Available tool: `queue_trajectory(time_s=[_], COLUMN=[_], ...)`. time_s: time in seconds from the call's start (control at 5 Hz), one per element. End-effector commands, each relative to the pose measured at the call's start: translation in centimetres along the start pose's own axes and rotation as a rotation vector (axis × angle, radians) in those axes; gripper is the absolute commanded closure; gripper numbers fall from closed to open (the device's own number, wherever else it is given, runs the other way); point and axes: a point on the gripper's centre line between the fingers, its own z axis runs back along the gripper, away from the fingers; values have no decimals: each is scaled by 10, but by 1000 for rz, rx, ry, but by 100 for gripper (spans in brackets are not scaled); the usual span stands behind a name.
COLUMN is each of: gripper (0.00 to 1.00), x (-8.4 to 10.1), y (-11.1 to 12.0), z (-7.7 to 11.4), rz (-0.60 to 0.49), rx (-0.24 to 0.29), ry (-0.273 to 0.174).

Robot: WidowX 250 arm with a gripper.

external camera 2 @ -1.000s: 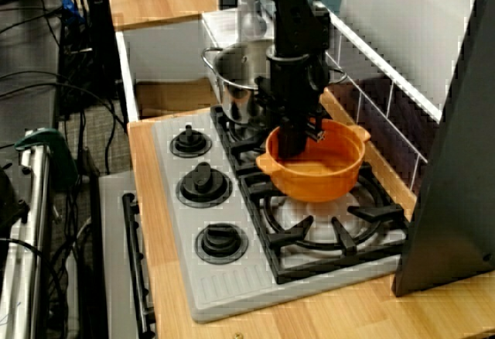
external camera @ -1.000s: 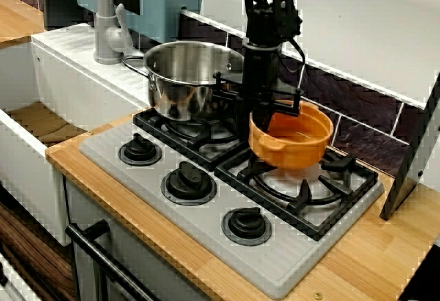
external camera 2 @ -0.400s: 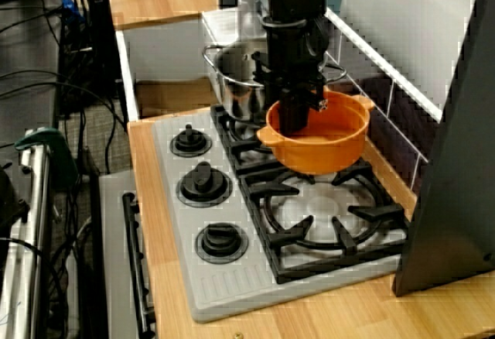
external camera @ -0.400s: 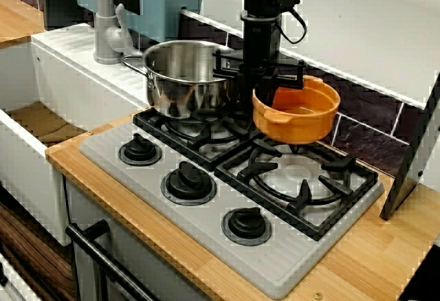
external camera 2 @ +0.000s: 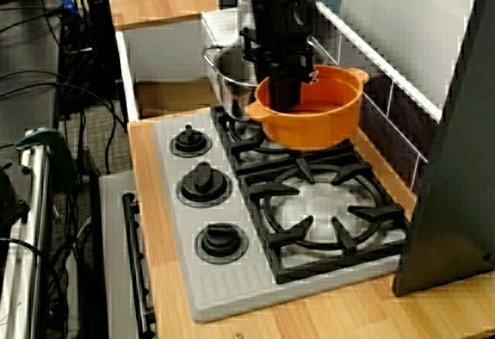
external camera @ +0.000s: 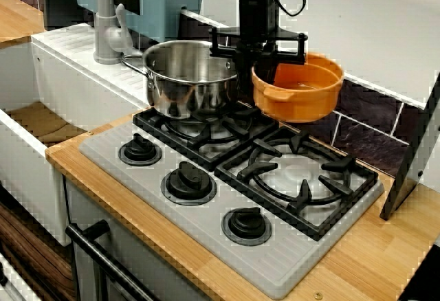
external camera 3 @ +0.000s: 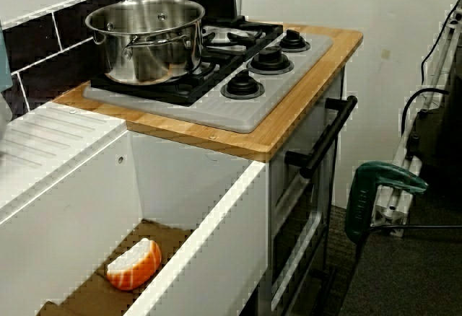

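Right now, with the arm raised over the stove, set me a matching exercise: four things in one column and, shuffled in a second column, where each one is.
Things
1. orange pot
2. steel pot
3. orange-and-white toy
4. green clamp

Places
A. lying on the floor of the sink
B. below counter level, out beside the oven
C. held in the air above the stove
D. standing on a burner grate

Pairs: 1-C, 2-D, 3-A, 4-B
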Motion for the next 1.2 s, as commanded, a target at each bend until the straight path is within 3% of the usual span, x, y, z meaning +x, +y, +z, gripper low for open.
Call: queue_trajectory(time_s=[0.0,0.2,1.0], gripper=[100,100,100], x=[2,6,31], y=[4,8,19], z=[49,52,80], rz=[-25,-26,12], rx=[-19,11,64], ry=[-109,-152,-244])
